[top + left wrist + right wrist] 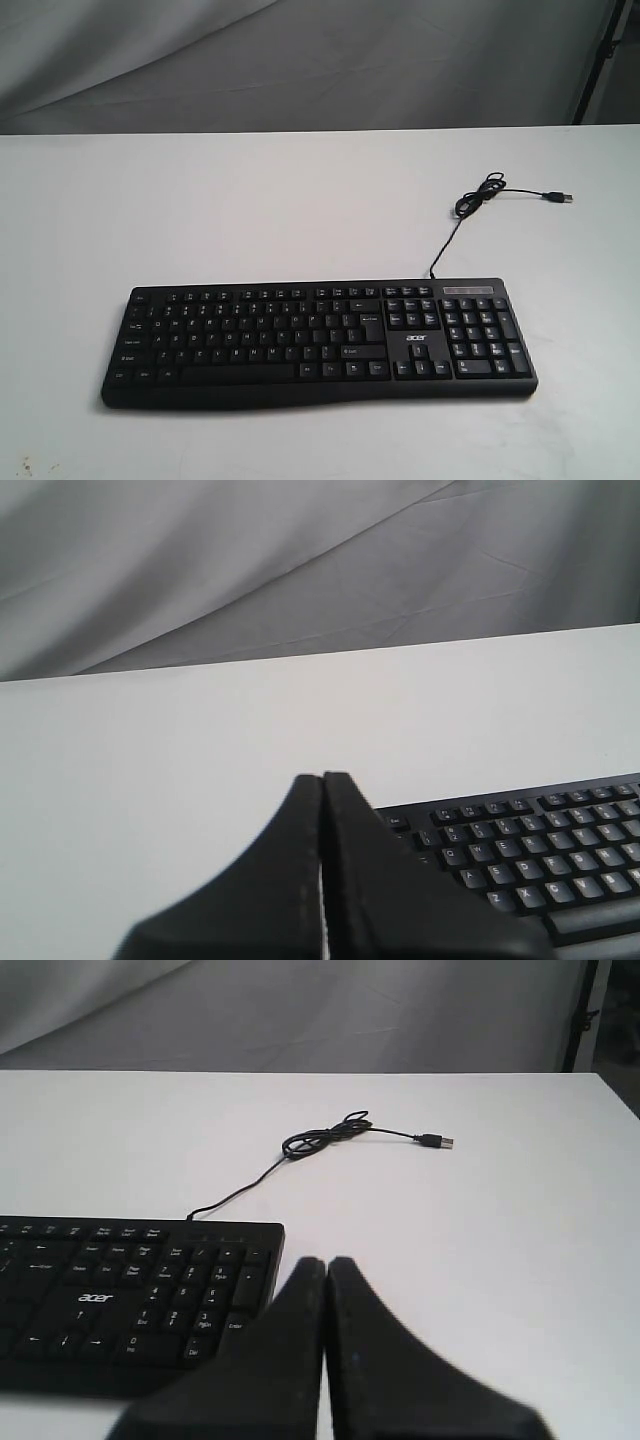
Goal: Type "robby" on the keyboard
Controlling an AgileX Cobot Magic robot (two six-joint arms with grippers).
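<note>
The black keyboard [318, 340] with white legends and an "acer" logo lies across the near part of the white table. Its thin black cable [470, 205] runs back to a small coil and ends in a loose USB plug [560, 197]. Neither arm shows in the exterior view. In the left wrist view my left gripper [322, 777] is shut and empty, above the table beside the keyboard's [530, 850] Esc corner. In the right wrist view my right gripper [326, 1261] is shut and empty, beside the number pad end of the keyboard [140, 1295].
The white table [200, 200] ends at a far edge in front of a grey cloth backdrop [300, 60]. A dark stand [610, 60] rises at the far right corner. The cable coil [325, 1138] and plug [435, 1141] lie behind the number pad.
</note>
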